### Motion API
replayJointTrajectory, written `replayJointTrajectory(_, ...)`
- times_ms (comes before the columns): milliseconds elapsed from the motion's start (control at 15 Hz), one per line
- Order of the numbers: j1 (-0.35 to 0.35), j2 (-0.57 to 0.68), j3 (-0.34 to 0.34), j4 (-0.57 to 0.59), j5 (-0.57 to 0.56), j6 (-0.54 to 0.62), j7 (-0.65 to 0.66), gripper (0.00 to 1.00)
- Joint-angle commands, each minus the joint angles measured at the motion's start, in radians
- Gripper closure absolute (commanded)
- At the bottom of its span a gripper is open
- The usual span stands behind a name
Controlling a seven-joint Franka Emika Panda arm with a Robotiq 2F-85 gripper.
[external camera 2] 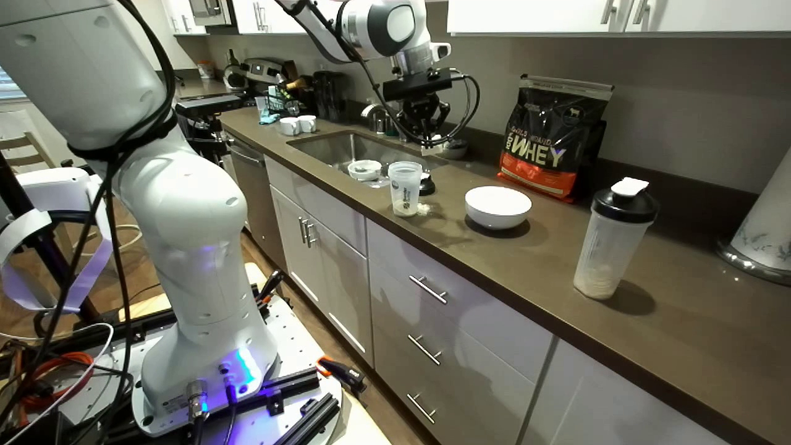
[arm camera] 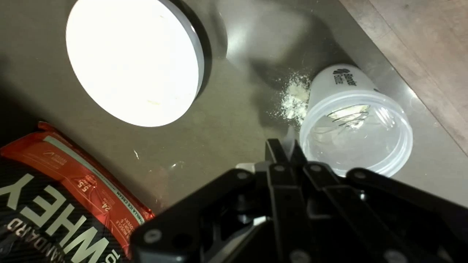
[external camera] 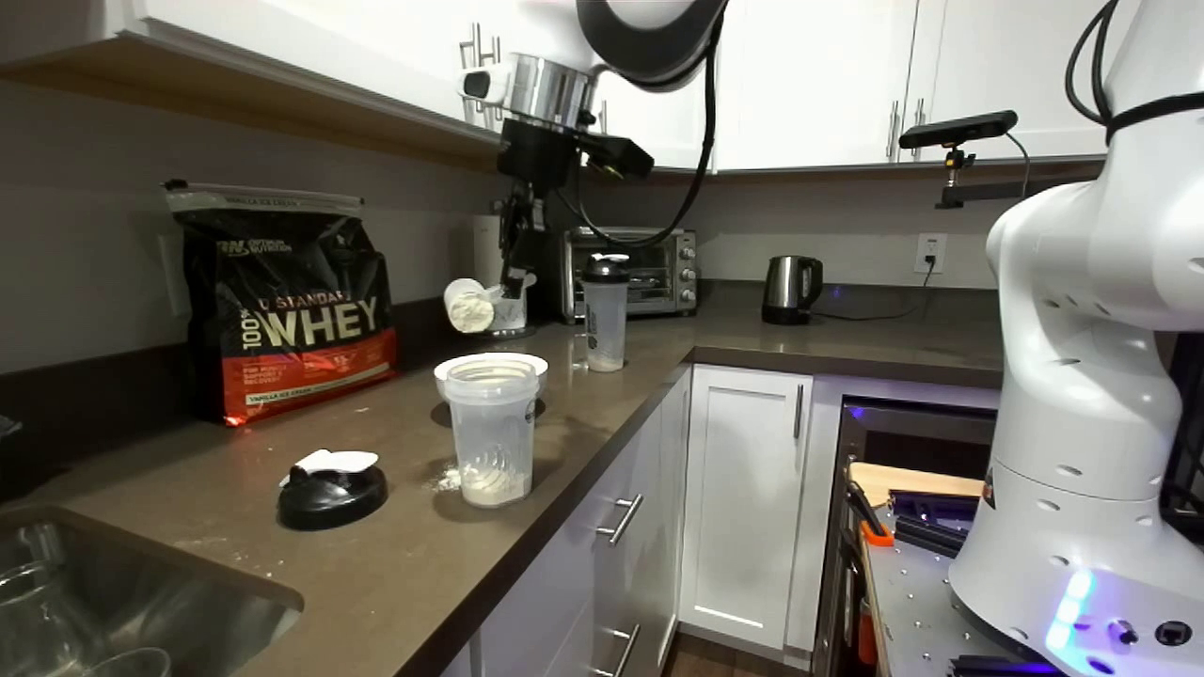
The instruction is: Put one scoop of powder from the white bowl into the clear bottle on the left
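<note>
My gripper (external camera: 514,279) is shut on the scoop (external camera: 459,291), which carries a mound of pale powder (external camera: 473,312). In the wrist view a translucent sliver of the scoop (arm camera: 290,141) pokes out between the fingertips; its cup is mostly hidden there. An open clear bottle (external camera 2: 405,185), the left one, stands upright with powder (external camera: 494,486) and a wire whisk inside. In the wrist view its rim lies just right of my fingertips. The white bowl (external camera 2: 497,209) sits beside that bottle; glare hides its contents in the wrist view.
Spilled powder (arm camera: 295,99) lies by the open bottle. Around it stand a black lid (external camera: 332,496), a whey bag (external camera: 292,301), and a lidded bottle (external camera 2: 612,241) with powder. A sink (external camera 2: 334,148), a paper-towel roll (external camera 2: 769,225), a toaster oven (external camera: 576,282) and a kettle (external camera: 788,287) are farther off.
</note>
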Motion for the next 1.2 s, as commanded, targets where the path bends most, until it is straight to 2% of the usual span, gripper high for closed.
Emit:
replayJointTrajectory(0,0.012,-0.035,-0.002,-0.024,0.029,-0.024,-0.036,0.99)
replayJointTrajectory(1133,0.013,-0.060,0.011,-0.076,-0.010,0.019,-0.004,0.99)
